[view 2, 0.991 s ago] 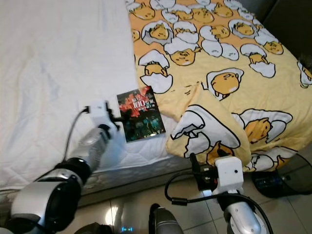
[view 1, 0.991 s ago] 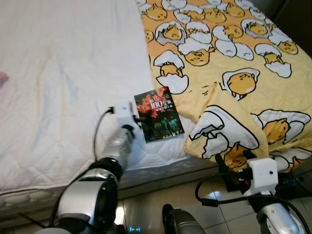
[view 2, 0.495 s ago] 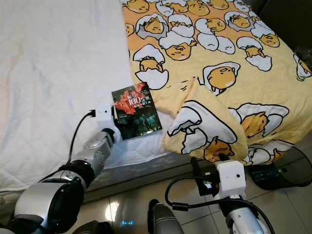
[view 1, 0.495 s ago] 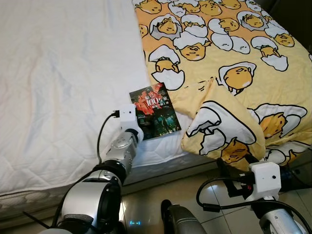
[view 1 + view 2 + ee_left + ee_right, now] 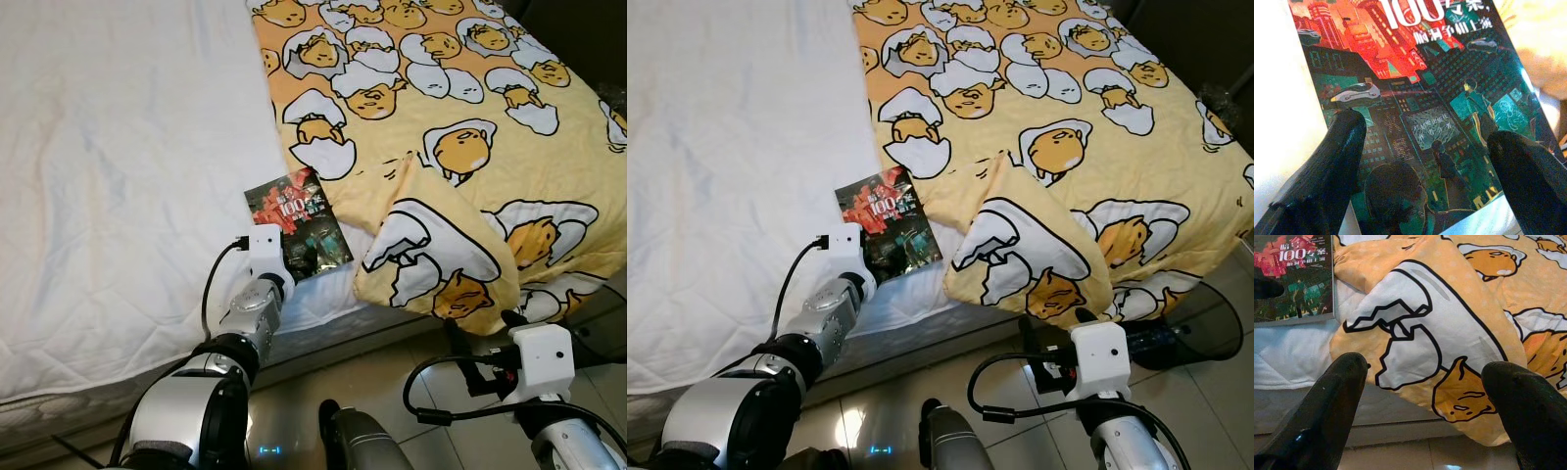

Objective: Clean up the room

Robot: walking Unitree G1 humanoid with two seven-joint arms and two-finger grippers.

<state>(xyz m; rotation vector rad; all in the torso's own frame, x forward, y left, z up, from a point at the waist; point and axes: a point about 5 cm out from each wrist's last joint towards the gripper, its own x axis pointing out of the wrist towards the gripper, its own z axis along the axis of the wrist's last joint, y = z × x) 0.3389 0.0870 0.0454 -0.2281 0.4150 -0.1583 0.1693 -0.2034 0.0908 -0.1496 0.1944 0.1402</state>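
On white sheet near bed edge, book [image 5: 298,223] beside yellow blanket [image 5: 460,176], left gripper [image 5: 1425,147] spread wide over cover, nearer than a second ago, right gripper [image 5: 1430,396] open, idle.

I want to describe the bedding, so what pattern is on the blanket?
The blanket is yellow-orange with cartoon eggs in cracked white shells, clearest in the left eye view.

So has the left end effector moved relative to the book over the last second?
Yes. The left end effector has slid toward the book's near edge; a second ago it sat beside the book's left edge. Its open fingers now straddle the cover's lower half.
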